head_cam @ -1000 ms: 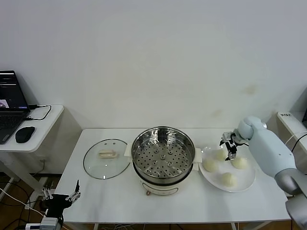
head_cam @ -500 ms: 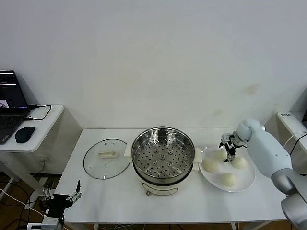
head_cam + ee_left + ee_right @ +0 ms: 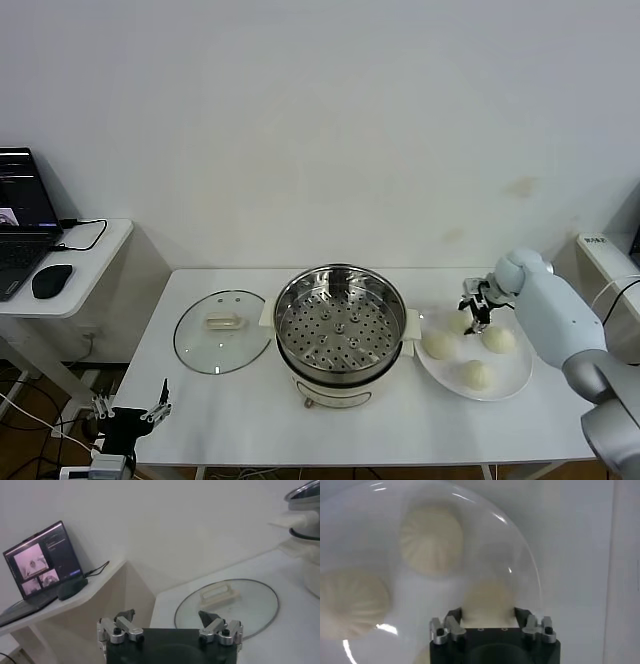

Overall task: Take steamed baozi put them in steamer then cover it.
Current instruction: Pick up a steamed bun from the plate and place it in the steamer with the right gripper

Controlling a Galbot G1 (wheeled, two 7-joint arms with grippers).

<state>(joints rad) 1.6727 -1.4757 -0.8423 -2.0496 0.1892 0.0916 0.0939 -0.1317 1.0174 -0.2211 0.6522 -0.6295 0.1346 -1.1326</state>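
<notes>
cream, steel and white on a white table

the four steamed baozi are pale cream-white, with pleated tops showing in the right wrist view, on a plain white plate. the steamer is shiny silver steel, its tray dotted with dark round holes, on a cream-white base. the cover is clear glass with a silvery rim and a cream handle. the table is white, the wall off-white. the right gripper and left gripper are black with silver metal parts; the right arm's shell is pale grey-white. a black laptop with a lit screen and a black mouse sit on a white side desk.
</notes>
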